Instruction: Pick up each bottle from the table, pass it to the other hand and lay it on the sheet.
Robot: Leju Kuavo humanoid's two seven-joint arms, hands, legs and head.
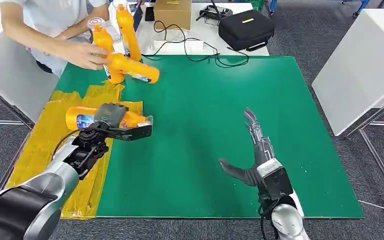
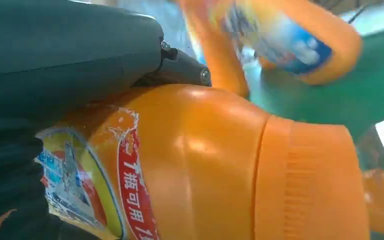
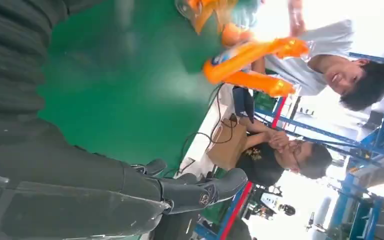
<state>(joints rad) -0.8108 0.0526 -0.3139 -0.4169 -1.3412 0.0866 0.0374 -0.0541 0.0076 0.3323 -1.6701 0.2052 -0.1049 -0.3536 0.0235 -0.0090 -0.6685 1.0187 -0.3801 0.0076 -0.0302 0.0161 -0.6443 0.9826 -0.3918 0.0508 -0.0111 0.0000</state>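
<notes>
Both arms were silver, rounded tubes that darkened toward the wrists. The left arm (image 1: 55,182) carried black looping cables beside exposed dark linkages, and a small screw showed near its grey thumb. The right hand (image 1: 252,150) had dark, slender fingers, a thick grey thumb and a boxy wrist block with a pale top face.

4 orange bottles: 1 in the left robot hand (image 1: 111,124), lying (image 1: 82,119), and 3 beyond it, 1 lying (image 1: 135,69) and 2 upright (image 1: 103,42) (image 1: 127,30). 1 yellow sheet (image 1: 40,145) under the left robot hand. 2 robot hands, the right (image 1: 252,150) well apart. 1 black case (image 1: 246,29), 1 cardboard box (image 1: 172,12).
</notes>
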